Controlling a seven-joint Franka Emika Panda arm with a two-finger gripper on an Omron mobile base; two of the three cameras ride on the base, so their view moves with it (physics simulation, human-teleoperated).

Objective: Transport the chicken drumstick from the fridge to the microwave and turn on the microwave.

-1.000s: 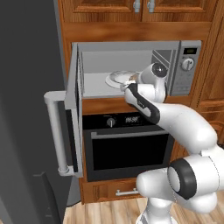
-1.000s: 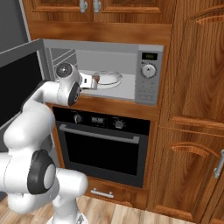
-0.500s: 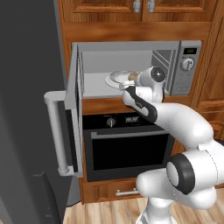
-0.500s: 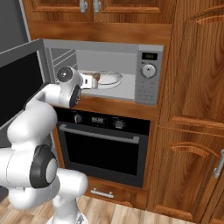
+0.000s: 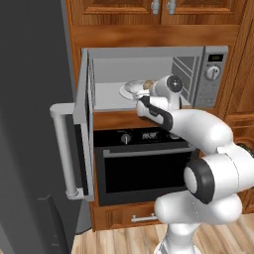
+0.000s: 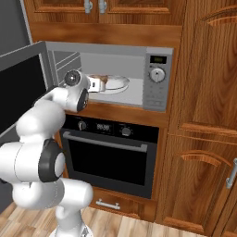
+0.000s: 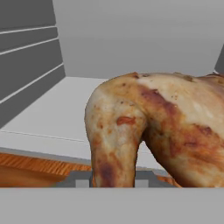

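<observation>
**Op:** Nearest first: I've got the chicken drumstick (image 7: 153, 131) right up against the hand camera. That's expected, since it sits in the gripper (image 6: 98, 84) and the lens looks along the fingers. Fingertips show on either side of the meat, so I read the jaw gap as roughly its width there. The drumstick hangs at the gripper with nothing under it, so I judge the jaws closed on it.

**Rev:** Where's the hand relative to the box?

**Op:** At the mouth of the microwave (image 5: 198, 74), wrist level and reaching in horizontally. That's the only way in under the cavity roof. The drumstick (image 5: 147, 85) is over the near edge of the white plate (image 5: 130, 90) inside, above it, not resting on it as far as I can tell.

**Rev:** Door?

**Op:** The microwave door (image 5: 83, 124) is swung fully out to the left, clear of the arm. It has to stay there until I release and back out.

**Rev:** What's left?

**Op:** My read: lower onto the plate, let go, retract, shut the door, then work the panel with the knob (image 6: 158, 74). Beyond the hand, just the grey back wall of the cavity. The fridge (image 5: 30, 124) is the dark mass at far left.
</observation>
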